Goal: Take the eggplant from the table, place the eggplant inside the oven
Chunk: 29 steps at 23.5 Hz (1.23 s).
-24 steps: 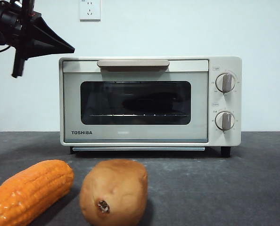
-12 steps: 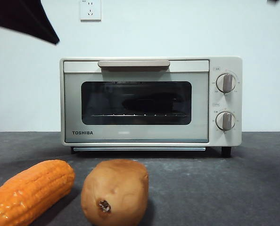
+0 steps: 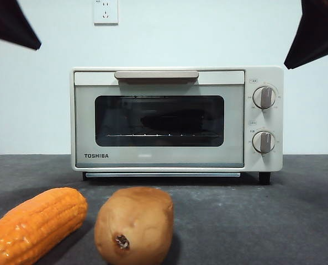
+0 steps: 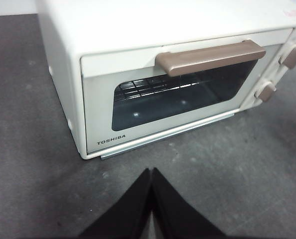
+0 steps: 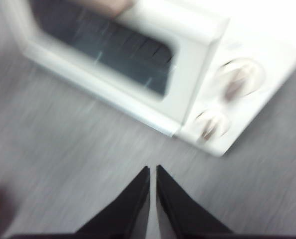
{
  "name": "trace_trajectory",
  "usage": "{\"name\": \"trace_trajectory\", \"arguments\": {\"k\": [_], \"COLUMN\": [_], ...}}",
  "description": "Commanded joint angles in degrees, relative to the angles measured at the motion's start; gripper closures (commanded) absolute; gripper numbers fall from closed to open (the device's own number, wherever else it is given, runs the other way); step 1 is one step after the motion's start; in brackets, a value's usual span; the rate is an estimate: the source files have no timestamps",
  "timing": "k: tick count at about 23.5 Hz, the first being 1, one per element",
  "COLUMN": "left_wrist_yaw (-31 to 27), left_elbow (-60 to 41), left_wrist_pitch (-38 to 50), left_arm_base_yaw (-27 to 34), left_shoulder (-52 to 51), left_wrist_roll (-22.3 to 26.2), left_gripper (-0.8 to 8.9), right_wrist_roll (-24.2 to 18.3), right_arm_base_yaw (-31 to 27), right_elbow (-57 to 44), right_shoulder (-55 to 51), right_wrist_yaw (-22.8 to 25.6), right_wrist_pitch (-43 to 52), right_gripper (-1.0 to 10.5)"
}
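The cream oven point(image 3: 175, 118) stands on the dark grey table point(image 3: 252, 221) with its door closed under the beige bar handle point(image 3: 156, 75). Behind the glass a dark long shape, the eggplant point(image 3: 172, 120), lies on the rack; its colour cannot be made out. My left gripper point(image 4: 151, 170) is shut and empty, raised in front of the oven point(image 4: 153, 84); the front view shows it only as a black tip point(image 3: 9, 25) at the upper left. My right gripper point(image 5: 153, 168), also shut and empty, hovers off the knob side of the oven point(image 5: 188, 84), with its black tip point(image 3: 316, 33) at the upper right.
An orange corn cob point(image 3: 34, 226) and a brown pear point(image 3: 133, 223) lie on the table nearest the front camera. Two round knobs point(image 3: 263, 97) sit on the oven's right side. A wall socket point(image 3: 105, 11) is on the white wall behind.
The left arm has drawn back up to the top left corner. The right arm's black tip has come into the top right corner. The oven door stays closed.
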Motion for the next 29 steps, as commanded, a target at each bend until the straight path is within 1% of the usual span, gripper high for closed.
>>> {"name": "trace_trajectory", "arguments": {"k": [1, 3, 5, 7, 19, 21, 22, 24, 26, 29], "left_wrist_yaw": [-0.3, -0.3, -0.3, -0.3, -0.3, -0.5, -0.7, -1.8, -1.9, -3.8], "left_elbow": [-6.2, -8.8, -8.9, -8.9, -8.9, -8.9, -8.9, -8.9, -9.1, -10.1], "left_wrist_pitch": [5.1, 4.9, 3.0, 2.4, 2.4, 2.0, 1.7, 1.2, 1.0, 1.3], "left_arm_base_yaw": [-0.5, -0.5, -0.5, -0.5, -0.6, -0.8, -0.6, -0.1, 1.0, 3.9], "left_shoulder": [-2.8, -3.9, -3.9, -3.8, -3.7, -5.3, -7.0, -11.1, -15.5, -21.8], "left_wrist_roll": [-2.7, -4.5, -6.6, -7.0, -6.9, -6.8, -6.2, 1.0, 5.1, 6.9], "left_gripper": [8.1, 8.1, 8.1, 8.1, 8.1, 8.1, 8.1, 8.1, 8.1, 8.1], "right_wrist_roll": [1.0, 1.6, 1.6, 1.5, 1.5, 1.6, 1.5, 1.6, 1.6, 1.6], "right_arm_base_yaw": [-0.6, -0.9, -0.9, -0.9, -0.9, -0.9, -0.9, -0.9, -0.9, -0.9], "right_elbow": [-5.2, -9.1, -9.6, -9.6, -9.6, -9.6, -9.6, -9.6, -9.6, -9.6], "right_shoulder": [-2.4, -3.9, -4.0, -3.9, -3.9, -3.9, -3.9, -3.9, -3.9, -3.9], "right_wrist_yaw": [0.2, 2.5, 4.2, 5.3, 5.2, 5.2, 5.2, 5.2, 5.2, 5.2], "right_wrist_pitch": [10.1, 15.5, 15.2, 14.8, 16.6, 16.6, 16.6, 16.6, 16.6, 16.6], "right_gripper": [9.4, 9.4, 9.4, 9.4, 9.4, 9.4, 9.4, 9.4, 9.4, 9.4]}}
